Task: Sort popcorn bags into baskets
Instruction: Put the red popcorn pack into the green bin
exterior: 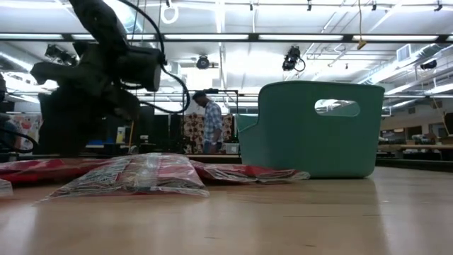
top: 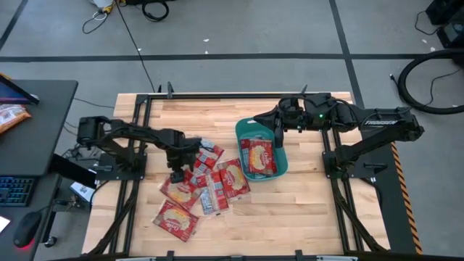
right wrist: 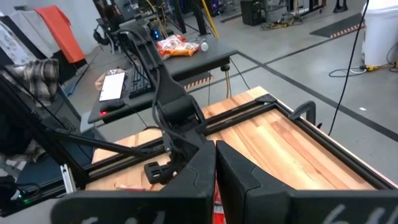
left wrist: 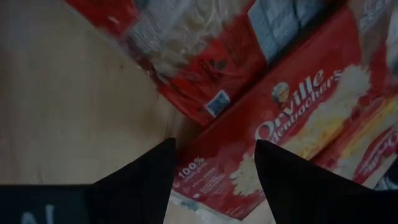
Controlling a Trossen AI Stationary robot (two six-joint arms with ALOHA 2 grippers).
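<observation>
Several red popcorn bags (top: 199, 185) lie flat in an overlapping pile on the wood, left of the middle; in the low view the popcorn bags (exterior: 134, 173) form a flat heap. The teal basket (top: 284, 165) stands right of them, with two or more bags (top: 259, 156) lying in it. It shows with its handle cutout in the low view (exterior: 311, 127). My left gripper (top: 176, 172) is down at the pile's far left edge. It is open, and its fingers straddle a corner of one bag (left wrist: 298, 118). My right gripper (top: 278, 136) hovers over the basket's far end, shut (right wrist: 216, 155). My left gripper (left wrist: 214, 158) points down from above, its open fingers on either side of the corner (left wrist: 205, 171) of a red bag that lies flat on the table. I cannot tell whether the fingertips touch the bag.
A dark desk stands left of the table, with a keyboard, a mouse and an orange snack bag (top: 11, 116) on it. Bare wood (top: 312, 217) lies near and right of the basket. A person (exterior: 209, 120) stands far off in the room behind.
</observation>
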